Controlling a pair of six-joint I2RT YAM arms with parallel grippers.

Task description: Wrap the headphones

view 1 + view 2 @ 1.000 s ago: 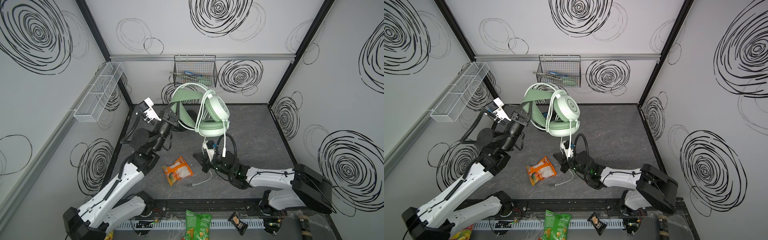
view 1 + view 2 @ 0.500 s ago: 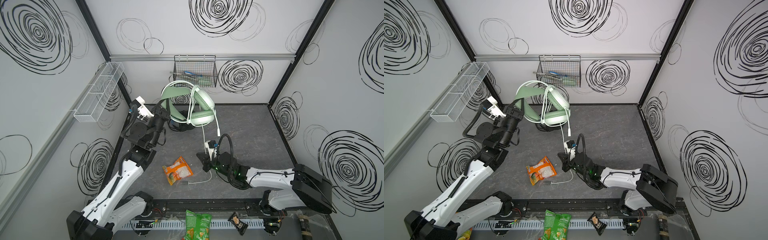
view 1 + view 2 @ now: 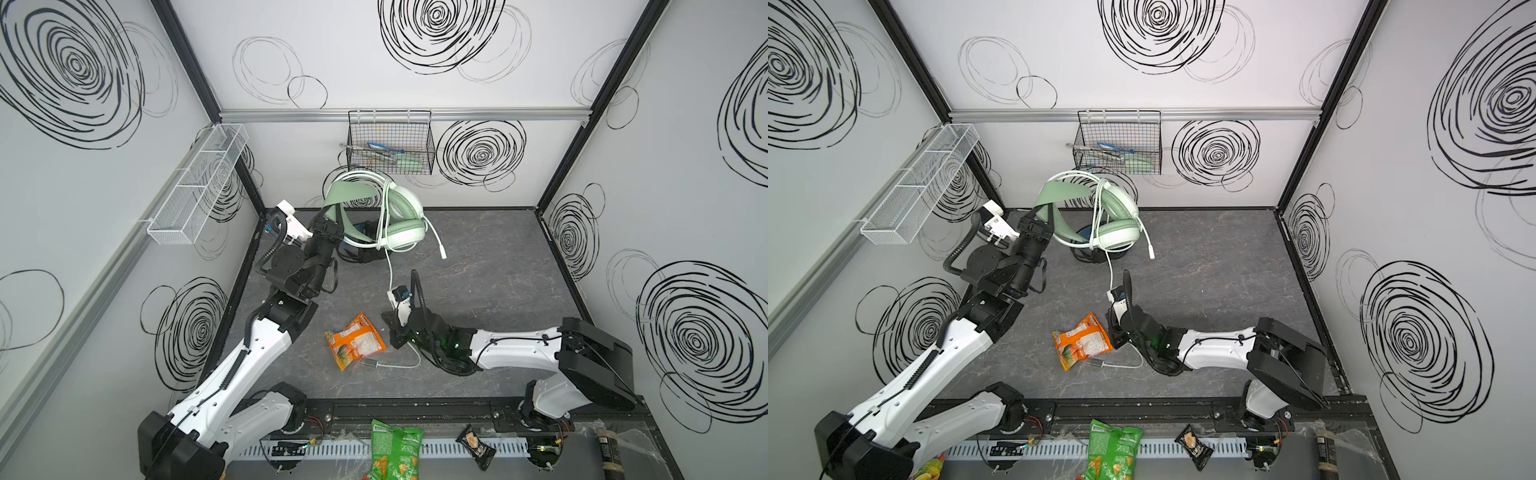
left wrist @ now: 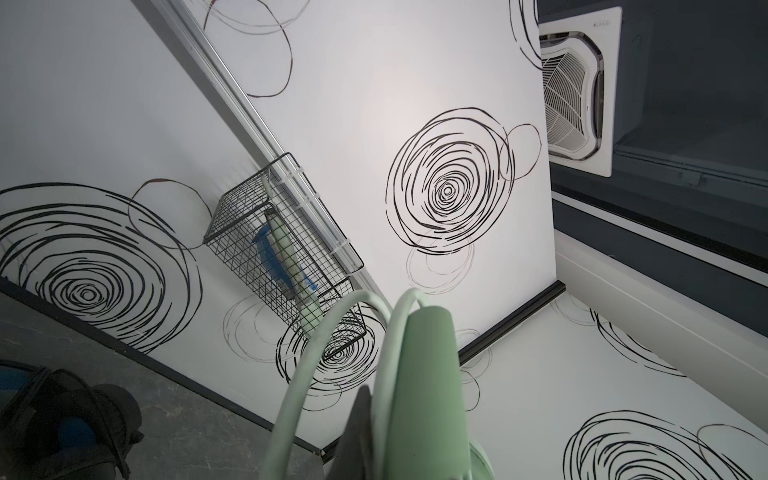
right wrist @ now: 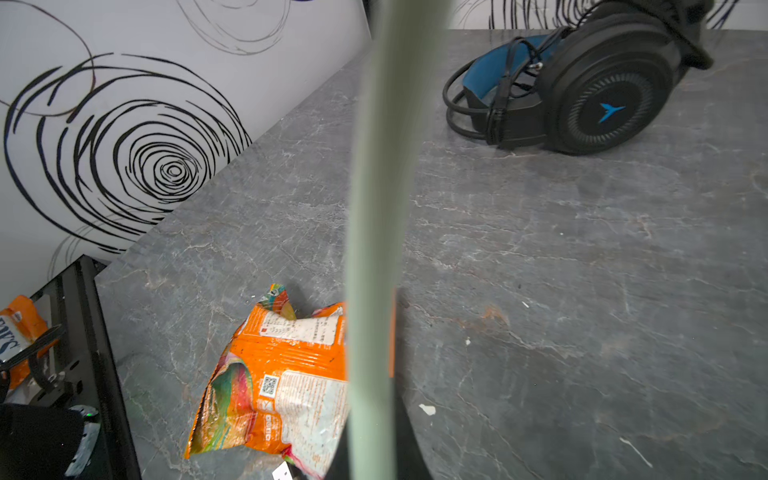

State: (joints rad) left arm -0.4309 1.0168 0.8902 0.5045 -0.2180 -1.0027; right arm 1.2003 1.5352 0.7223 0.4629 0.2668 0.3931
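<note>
The pale mint-green headphones (image 3: 399,224) (image 3: 1115,226) hang in the air at the back, with whitish cable looped over the headband (image 4: 424,395). My left gripper (image 3: 330,220) (image 3: 1040,222) (image 4: 399,457) is shut on that headband. The cable (image 3: 389,266) (image 3: 1109,270) (image 5: 374,249) runs down to my right gripper (image 3: 392,330) (image 3: 1113,332) (image 5: 374,457), which is shut on it low over the table's middle. The plug end lies on the table (image 3: 368,364). The black headphones (image 3: 359,251) (image 3: 1088,251) (image 5: 582,95) rest on the table under the green pair.
An orange snack bag (image 3: 355,340) (image 3: 1081,340) (image 5: 274,374) lies just left of my right gripper. A black wire basket (image 3: 390,145) hangs on the back wall, a white mesh shelf (image 3: 199,183) on the left wall. A green chip bag (image 3: 392,453) sits at the front rail.
My left gripper has swung the green headphones toward the back left. My right gripper has shifted slightly left, low over the table, still gripping the cable.
</note>
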